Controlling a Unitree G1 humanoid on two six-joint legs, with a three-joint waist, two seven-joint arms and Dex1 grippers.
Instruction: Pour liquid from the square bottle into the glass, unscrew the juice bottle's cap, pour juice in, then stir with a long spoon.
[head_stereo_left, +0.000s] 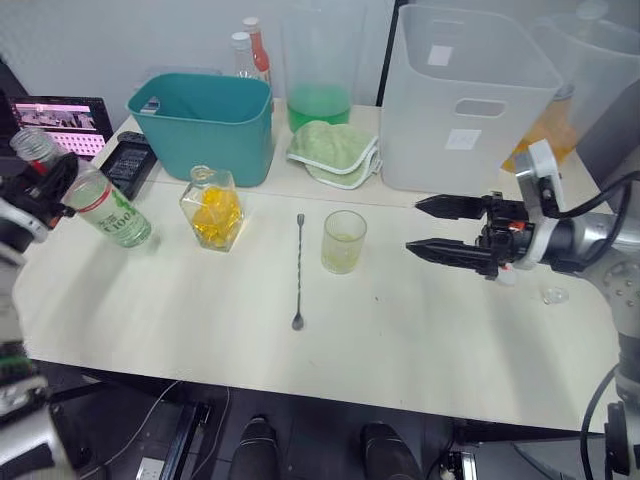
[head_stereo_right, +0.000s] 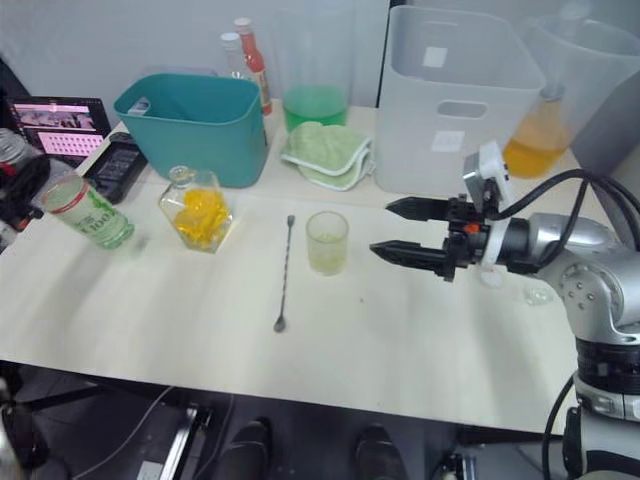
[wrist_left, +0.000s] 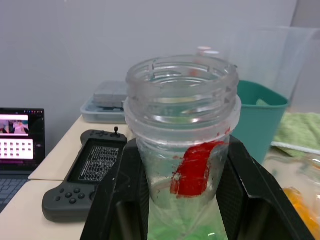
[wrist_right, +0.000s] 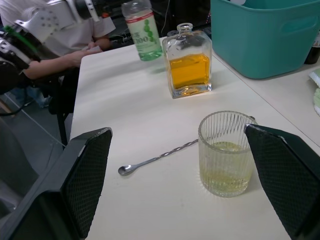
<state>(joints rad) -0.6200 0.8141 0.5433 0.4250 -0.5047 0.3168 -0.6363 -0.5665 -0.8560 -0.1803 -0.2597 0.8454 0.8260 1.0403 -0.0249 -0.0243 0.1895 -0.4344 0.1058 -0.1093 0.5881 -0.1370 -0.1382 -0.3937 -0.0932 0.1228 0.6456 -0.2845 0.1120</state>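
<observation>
Juice bottle (head_stereo_left: 100, 200): cap off, neck bare, pinched in my left gripper's (wrist_left: 185, 200) jaws at the desk's (head_stereo_left: 420, 330) left edge, leaning neck-outward.

Glass (head_stereo_left: 343, 241): mid-desk, a little pale liquid inside, well to the bottle's right, past the square bottle (head_stereo_left: 212, 208).

Long spoon (head_stereo_left: 298, 270): flat just left of the glass, bowl toward me.

Right gripper (head_stereo_left: 430, 228): jaws spread, empty, just right of the glass.

I judge the bottle's set-down next; the left gripper must then open.

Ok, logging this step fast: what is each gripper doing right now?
Left gripper: closed on the juice bottle, cap off.
Right gripper: open, holding nothing, beside the glass.
</observation>
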